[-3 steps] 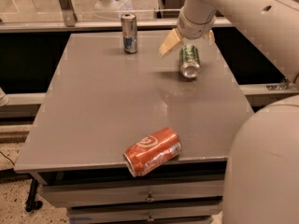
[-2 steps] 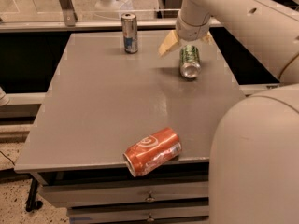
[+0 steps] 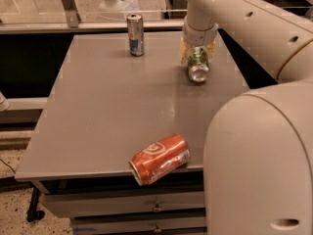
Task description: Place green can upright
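The green can (image 3: 198, 63) lies on its side at the back right of the grey table (image 3: 107, 111), with its silver end facing me. My gripper (image 3: 197, 52) comes down from above. Its pale fingers (image 3: 183, 53) sit on both sides of the can and are still closing on it. The can still rests on the table top.
A slim silver-and-blue can (image 3: 135, 35) stands upright at the back of the table. An orange-red can with a white swirl (image 3: 160, 158) lies on its side at the front edge. My white arm and base (image 3: 259, 155) fill the right side. A glass railing runs behind the table.
The gripper has turned and come in over the green can, so its fingers now sit on both sides of it. The can has stayed in place.
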{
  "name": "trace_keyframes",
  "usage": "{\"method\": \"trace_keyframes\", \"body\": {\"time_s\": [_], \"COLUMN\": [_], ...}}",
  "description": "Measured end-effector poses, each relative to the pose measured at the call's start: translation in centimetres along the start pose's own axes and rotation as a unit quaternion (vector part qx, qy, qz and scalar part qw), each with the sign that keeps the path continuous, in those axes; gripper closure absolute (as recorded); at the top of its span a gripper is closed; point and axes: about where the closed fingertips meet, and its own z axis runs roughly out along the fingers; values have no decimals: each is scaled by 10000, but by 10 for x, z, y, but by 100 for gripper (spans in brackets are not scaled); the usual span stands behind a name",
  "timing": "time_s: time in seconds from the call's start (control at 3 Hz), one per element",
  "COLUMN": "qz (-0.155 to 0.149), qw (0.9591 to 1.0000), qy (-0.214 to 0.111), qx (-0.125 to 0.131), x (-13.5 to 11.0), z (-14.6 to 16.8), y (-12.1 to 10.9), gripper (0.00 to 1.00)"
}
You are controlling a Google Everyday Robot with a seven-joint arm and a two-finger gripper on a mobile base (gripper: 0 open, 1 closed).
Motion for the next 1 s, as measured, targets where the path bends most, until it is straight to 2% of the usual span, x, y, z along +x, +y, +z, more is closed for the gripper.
{"method": "trace_keyframes", "body": {"time_s": [0.33,0.67,1.0], "qz": [27,-207,-617], "qw": [10000,9995,9917], "qy": [43,-200,-834], "qx": [65,-138,-756], "x": [1,-6,-17], "z": [2,-6,-24], "y": [-2,-2,-3], "gripper": [64,86,100]}}
